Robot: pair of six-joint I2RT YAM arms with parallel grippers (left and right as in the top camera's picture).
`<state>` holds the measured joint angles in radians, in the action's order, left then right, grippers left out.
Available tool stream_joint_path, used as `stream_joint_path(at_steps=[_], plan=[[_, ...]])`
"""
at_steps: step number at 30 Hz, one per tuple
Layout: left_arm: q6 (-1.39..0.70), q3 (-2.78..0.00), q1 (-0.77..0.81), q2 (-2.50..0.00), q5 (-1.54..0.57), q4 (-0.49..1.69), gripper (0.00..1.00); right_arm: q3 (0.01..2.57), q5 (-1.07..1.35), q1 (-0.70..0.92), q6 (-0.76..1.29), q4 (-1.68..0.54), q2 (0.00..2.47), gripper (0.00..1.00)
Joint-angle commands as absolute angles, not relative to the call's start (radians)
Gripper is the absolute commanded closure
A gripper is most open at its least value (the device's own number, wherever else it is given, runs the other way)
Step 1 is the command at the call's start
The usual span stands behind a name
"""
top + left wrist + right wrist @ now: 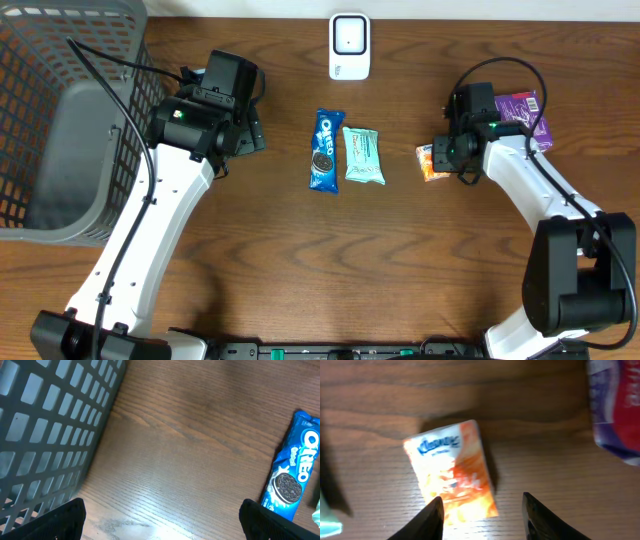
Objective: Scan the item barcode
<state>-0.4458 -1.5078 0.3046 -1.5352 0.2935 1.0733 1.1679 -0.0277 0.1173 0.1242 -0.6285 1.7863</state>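
**Right gripper (441, 156) over the Kleenex pack (431, 165), scanner (349, 46) well apart**

Overhead: it hangs above the pack, toward the bench's (300, 270) right edge. The scanner sits mid far edge. Left gripper (247, 135) is farther, by the basket (60, 120).

Left wrist: fingers (60, 522) spread wide, empty, bare wood between.

Right wrist: fingers (432, 517) parted, gripping nothing. The pack's near end lies between them, long axis slanting away, flat on wood, with a purple packet (615, 410) apart at right.
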Motion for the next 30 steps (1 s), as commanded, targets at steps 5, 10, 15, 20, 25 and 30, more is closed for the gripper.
stream_joint_path(at_steps=[5,10,15,20,25,30], plan=[[-0.454,-1.509,0.302,-1.537,0.300,1.076,0.02,1.182,0.040,0.125,0.073,-0.617,1.869,0.54],[-0.454,-1.509,0.302,-1.537,0.300,1.076,0.02,1.182,0.039,0.125,0.080,-0.600,1.869,0.57],[-0.454,-1.509,0.302,-1.537,0.300,1.076,0.02,1.186,0.038,0.125,0.119,-0.585,1.868,0.58],[-0.454,-1.509,0.302,-1.537,0.300,1.076,0.02,1.186,0.003,0.125,0.119,-0.583,1.868,0.59],[-0.454,-1.509,0.302,-1.537,0.300,1.076,0.02,1.203,0.001,0.126,0.170,-0.577,1.859,0.57],[-0.454,-1.509,0.302,-1.537,0.300,1.076,0.02,1.310,0.030,0.127,0.179,-0.662,1.822,0.58]])
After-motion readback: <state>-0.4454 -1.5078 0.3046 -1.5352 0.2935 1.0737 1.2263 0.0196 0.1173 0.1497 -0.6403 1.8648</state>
